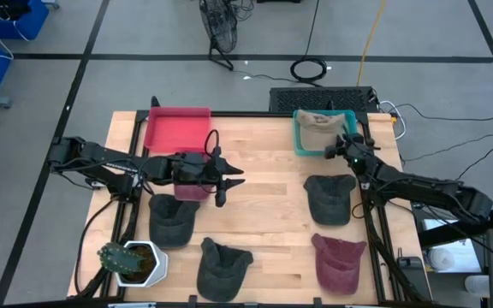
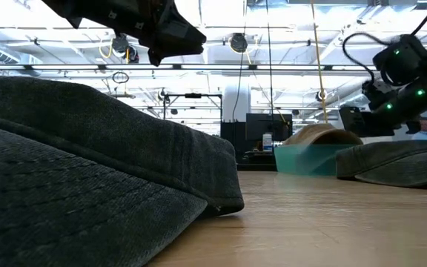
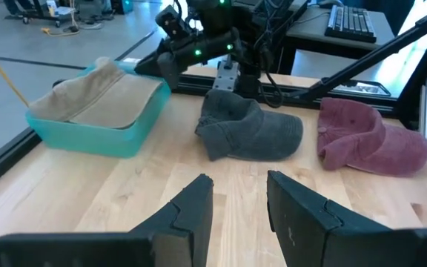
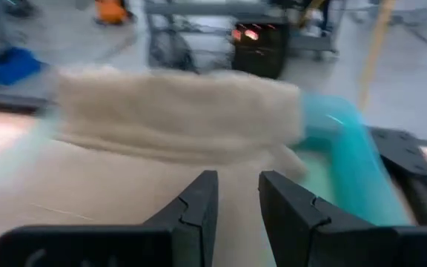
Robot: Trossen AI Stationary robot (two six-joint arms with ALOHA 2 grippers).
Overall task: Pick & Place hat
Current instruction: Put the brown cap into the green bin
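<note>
On the wooden table (image 1: 264, 205) stand two shallow trays. The teal plastic tray (image 1: 301, 139) at the far right holds a beige fabric cap (image 1: 317, 127), which fills most of it and rises above its rim. The red plastic tray (image 1: 176, 128) at the far left shows nothing inside.

The right tool (image 1: 333, 149) hangs at the near edge of the teal tray, just above the beige cap, its two dark fingers (image 4: 199, 204) a narrow gap apart and gripping nothing. The left tool (image 1: 229, 180) hovers over bare wood near the table's middle, just in front of the red tray, fingers (image 3: 191, 211) likewise slightly parted and released.

Four caps lie loose on the table: a dark grey one (image 1: 329, 198) near the right arm, a maroon one (image 1: 338, 261) in front of it, and two more dark grey caps (image 1: 171, 219) (image 1: 222, 267) at the near left. A white pot with a green plant (image 1: 132, 261) sits at the near-left corner.
</note>
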